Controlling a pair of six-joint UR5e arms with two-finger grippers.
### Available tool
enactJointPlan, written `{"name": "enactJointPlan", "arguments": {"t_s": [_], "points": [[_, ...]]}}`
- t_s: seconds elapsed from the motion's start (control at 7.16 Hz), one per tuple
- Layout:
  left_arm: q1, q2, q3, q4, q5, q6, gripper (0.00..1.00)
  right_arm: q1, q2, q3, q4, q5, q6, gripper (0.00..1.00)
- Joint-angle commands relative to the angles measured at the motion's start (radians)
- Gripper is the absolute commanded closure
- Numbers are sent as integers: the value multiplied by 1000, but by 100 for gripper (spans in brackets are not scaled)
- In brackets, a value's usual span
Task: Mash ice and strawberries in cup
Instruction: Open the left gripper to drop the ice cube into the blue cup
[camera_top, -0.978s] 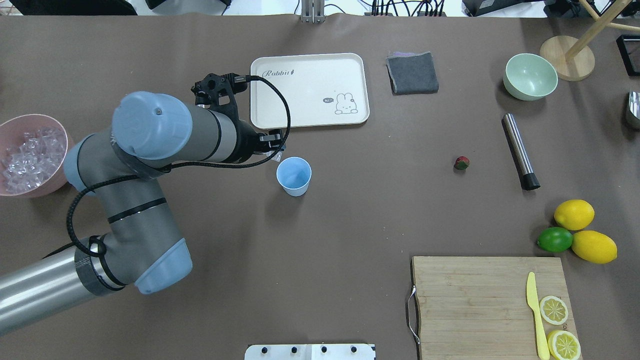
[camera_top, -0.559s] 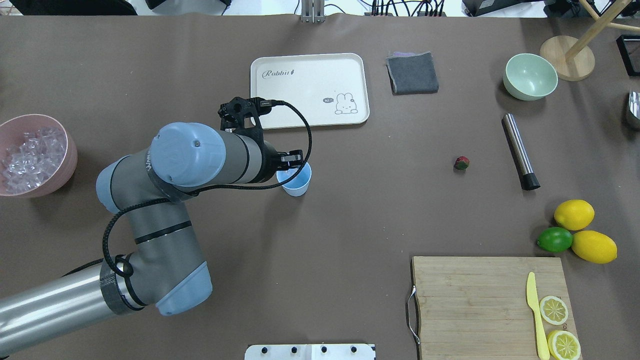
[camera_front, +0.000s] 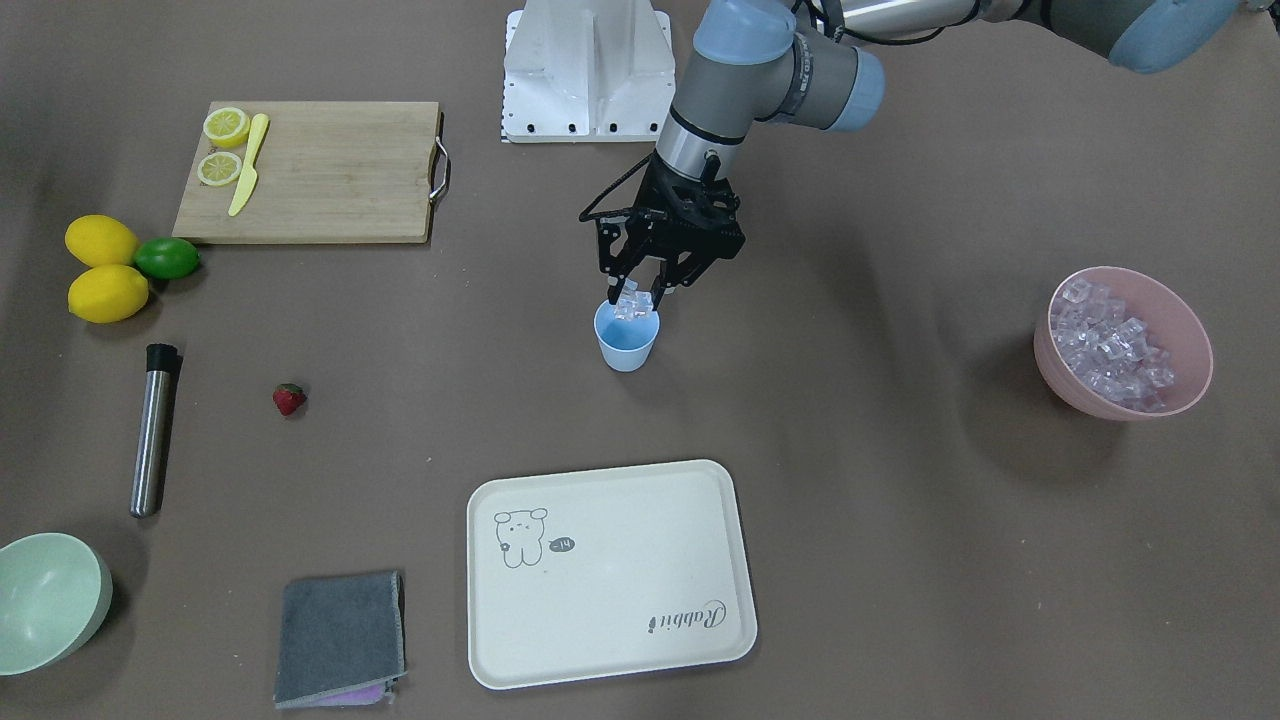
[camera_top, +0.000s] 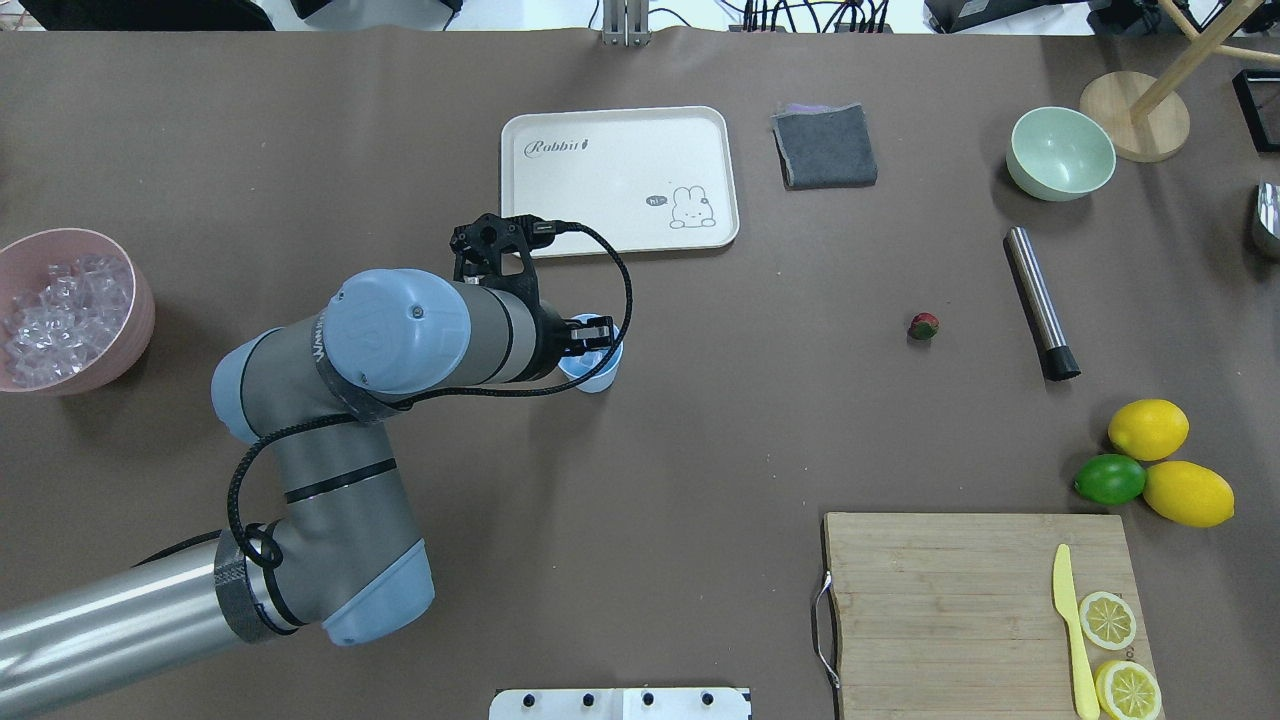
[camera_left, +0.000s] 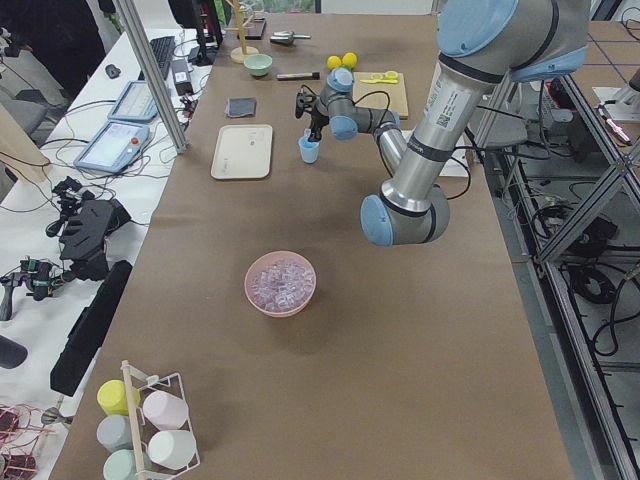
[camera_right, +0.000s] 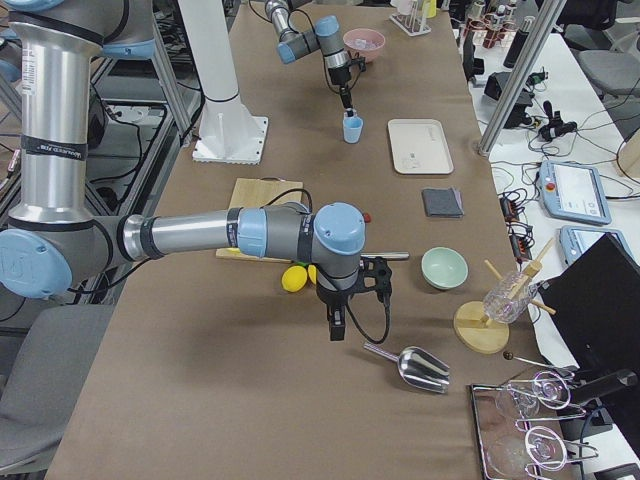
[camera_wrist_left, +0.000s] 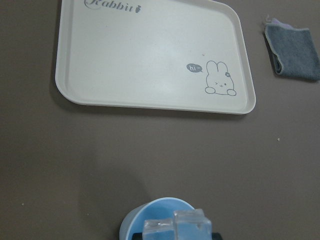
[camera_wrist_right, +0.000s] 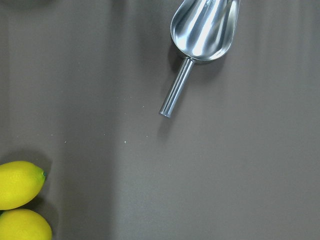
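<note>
L pincer (camera_front: 640, 292) is clamping a few ice cubes (camera_front: 633, 305) and hanging w/ them right over the cup (camera_front: 627, 352). The cup's standing upright on the tabletop (camera_front: 900, 500), mouth straight below the cubes, so it looks like a plain let-go, no sideways shift. Strawberry (camera_front: 289, 399) is lying well apart, toward the robot's right. R pincer (camera_right: 335, 328): can't tell its state.
</note>
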Motion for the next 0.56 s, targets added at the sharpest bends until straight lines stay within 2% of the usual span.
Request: {"name": "enactJointPlan", "arguments": {"t_s": [0.0, 0.42], "points": [[25, 0, 1, 0, 46, -1, 3, 0, 0, 0, 0, 3, 1, 0], [-13, 6, -36, 15, 28, 11, 3, -2, 3, 3, 0, 4, -1, 0]]}}
